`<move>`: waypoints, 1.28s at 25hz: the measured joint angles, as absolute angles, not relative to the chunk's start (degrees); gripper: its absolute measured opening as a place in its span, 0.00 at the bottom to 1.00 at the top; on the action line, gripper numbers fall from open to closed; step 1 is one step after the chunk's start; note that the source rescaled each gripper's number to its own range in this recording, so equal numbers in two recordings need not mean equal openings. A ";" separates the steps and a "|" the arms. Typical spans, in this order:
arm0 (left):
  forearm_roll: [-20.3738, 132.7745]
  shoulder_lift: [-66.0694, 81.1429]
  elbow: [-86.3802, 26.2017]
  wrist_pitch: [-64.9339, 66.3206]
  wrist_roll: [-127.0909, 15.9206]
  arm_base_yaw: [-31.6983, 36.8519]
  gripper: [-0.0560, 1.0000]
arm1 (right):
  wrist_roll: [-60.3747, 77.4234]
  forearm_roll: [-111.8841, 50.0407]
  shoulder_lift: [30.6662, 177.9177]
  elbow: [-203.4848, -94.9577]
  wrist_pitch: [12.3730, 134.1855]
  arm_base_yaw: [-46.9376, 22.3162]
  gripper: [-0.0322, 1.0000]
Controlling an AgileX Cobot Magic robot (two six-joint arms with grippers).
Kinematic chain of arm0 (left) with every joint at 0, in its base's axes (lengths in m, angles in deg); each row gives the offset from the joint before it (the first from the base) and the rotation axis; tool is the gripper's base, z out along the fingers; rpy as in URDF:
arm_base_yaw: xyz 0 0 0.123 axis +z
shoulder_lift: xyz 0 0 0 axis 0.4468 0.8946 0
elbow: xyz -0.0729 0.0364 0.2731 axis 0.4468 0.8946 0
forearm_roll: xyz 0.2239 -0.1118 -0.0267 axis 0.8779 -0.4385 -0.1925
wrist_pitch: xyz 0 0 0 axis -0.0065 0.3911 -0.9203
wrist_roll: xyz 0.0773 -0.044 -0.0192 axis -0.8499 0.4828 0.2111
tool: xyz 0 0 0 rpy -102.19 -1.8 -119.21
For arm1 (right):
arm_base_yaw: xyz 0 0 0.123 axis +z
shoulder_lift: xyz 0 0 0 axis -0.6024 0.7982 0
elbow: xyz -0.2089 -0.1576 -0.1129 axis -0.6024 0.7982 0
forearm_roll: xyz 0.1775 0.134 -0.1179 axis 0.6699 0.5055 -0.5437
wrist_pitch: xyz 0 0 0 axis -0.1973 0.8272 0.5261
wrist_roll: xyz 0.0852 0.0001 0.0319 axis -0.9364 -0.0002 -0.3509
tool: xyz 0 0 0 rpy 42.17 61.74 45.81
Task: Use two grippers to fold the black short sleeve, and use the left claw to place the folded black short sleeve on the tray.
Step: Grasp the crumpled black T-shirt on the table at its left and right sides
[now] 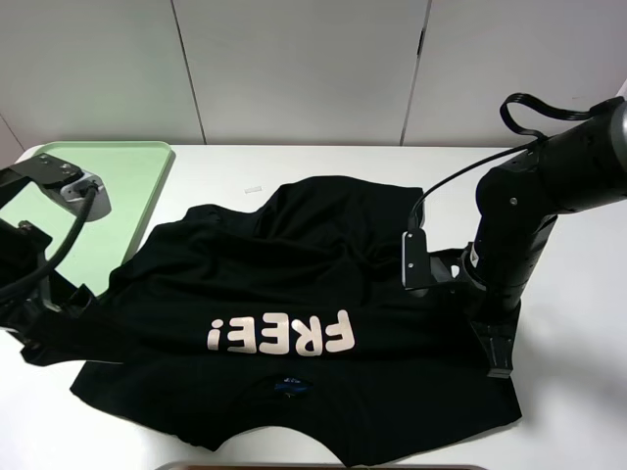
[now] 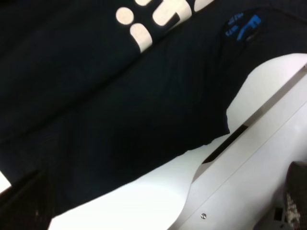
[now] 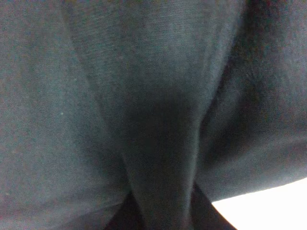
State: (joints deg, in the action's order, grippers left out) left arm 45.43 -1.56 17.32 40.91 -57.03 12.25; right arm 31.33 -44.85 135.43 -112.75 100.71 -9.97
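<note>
Two arms bend over the white table (image 1: 578, 411). Between them we see the black short sleeve (image 1: 294, 264) spread out and rumpled, chest up. Its pale "FREE!" lettering (image 1: 279, 336) reads upside down from the high camera, and the small blue neck label (image 1: 289, 384) lies toward the front edge. The tray (image 1: 118, 155) sits at the far left corner of the table, just beside the shirt's left side; we cannot tell whether they touch.

The right arm comes in from the right with its elbow high and its forearm dropping steeply. This sets the right gripper (image 1: 495, 354) point-down on the shirt's right side, near the cloth's edge. Its claw is pinched on the fabric: in its wrist view we see cloth filling nearly everything, with one ridge running up from between the two dark fingers (image 3: 120, 221).

The left arm stands at the left edge, its grey bracket (image 1: 83, 186) raised over the tray and its cables looping down toward the shirt's left side. The left gripper (image 2: 158, 201) is spread wide and grips nothing. Its fingers sit at opposite corners of the wrist view, over the shirt's edge and bare table.
</note>
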 joint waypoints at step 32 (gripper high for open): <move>48.51 23.99 7.09 39.64 -59.65 11.03 0.91 | 31.33 -48.81 135.43 -112.75 98.41 -9.79 0.08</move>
State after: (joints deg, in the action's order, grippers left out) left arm 48.51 23.99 7.09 39.64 -59.65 11.03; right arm 31.33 -48.81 135.43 -112.75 98.41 -9.79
